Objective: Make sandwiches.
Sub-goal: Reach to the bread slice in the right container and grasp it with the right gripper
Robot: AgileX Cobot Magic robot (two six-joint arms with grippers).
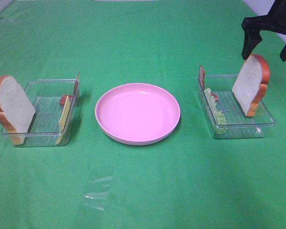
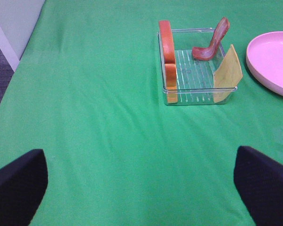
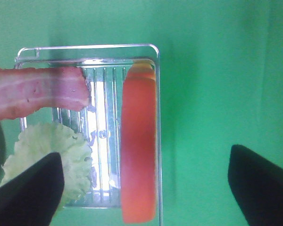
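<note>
No sandwiches are in view, only loose parts in two clear trays. The left tray (image 1: pixel 47 136) holds an upright bread slice (image 1: pixel 12 109), a bacon strip (image 1: pixel 65 99) and a cheese square (image 1: pixel 64 117). Its bread (image 2: pixel 167 52), bacon (image 2: pixel 212 42) and cheese (image 2: pixel 228 73) lie well ahead of my open left gripper (image 2: pixel 141 188), which hovers over bare cloth. The right tray (image 1: pixel 243 129) holds a bread slice (image 1: pixel 250 86), bacon (image 1: pixel 201 76) and lettuce (image 1: pixel 217 107). My right gripper (image 1: pixel 268 47) hangs open just above that bread, whose crust (image 3: pixel 139 146) shows between its fingers (image 3: pixel 262 188).
A round pink plate (image 1: pixel 137 113) sits empty between the trays, its rim (image 2: pixel 273 61) also showing in the left wrist view. A scrap of clear plastic (image 1: pixel 97 188) lies on the green cloth in front of it. Bacon (image 3: pixel 37 92) and lettuce (image 3: pixel 52 146) lean beside the right bread.
</note>
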